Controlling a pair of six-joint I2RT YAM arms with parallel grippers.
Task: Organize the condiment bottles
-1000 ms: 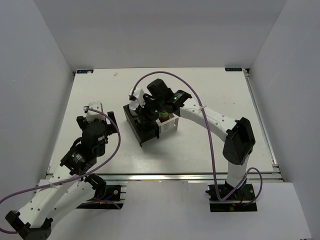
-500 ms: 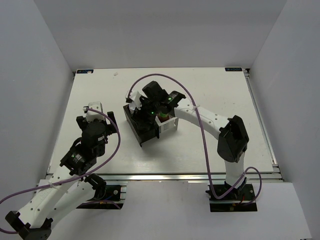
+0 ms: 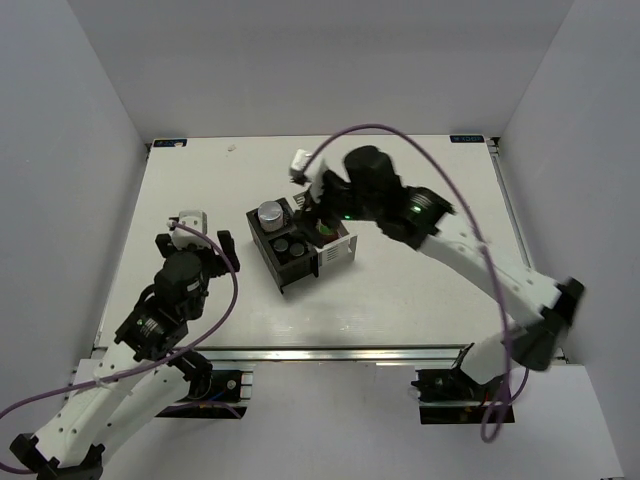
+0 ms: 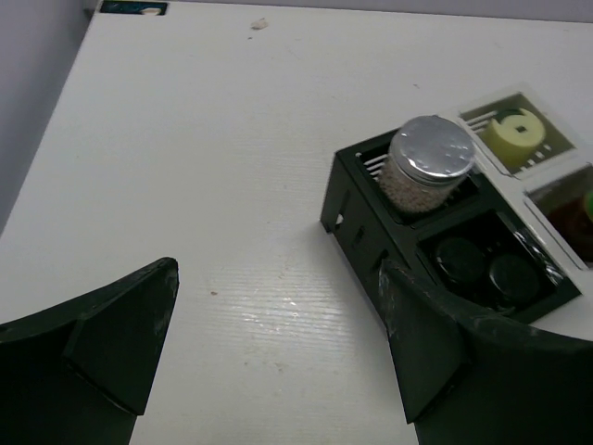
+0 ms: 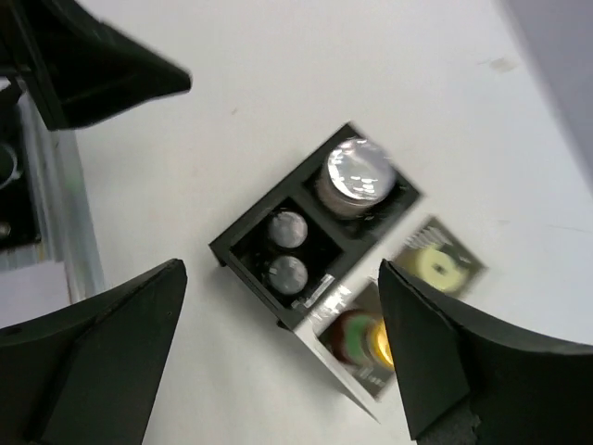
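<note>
White table [image 3: 200, 180], grey walls [image 3: 320, 60]: condiment bottles [image 3: 290, 246] in rack [image 4: 352, 222].
We log silver-lidded jar [image 4: 431, 158]; left gripper [image 4: 278, 334], right gripper [image 5: 278, 343] both spread.

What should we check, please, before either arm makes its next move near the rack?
1. Silver-lidded jar seated in a black compartment: ok.
2. Two black-lidded jars sharing the neighbouring black compartment: ok.
3. Cream bottle and sauce bottle in the white compartments: ok.
4. Right gripper open and empty, above the rack: ok.
5. Left gripper open and empty, apart from the rack: ok.
6. Sauce bottle standing fully upright: cannot tell.
</note>
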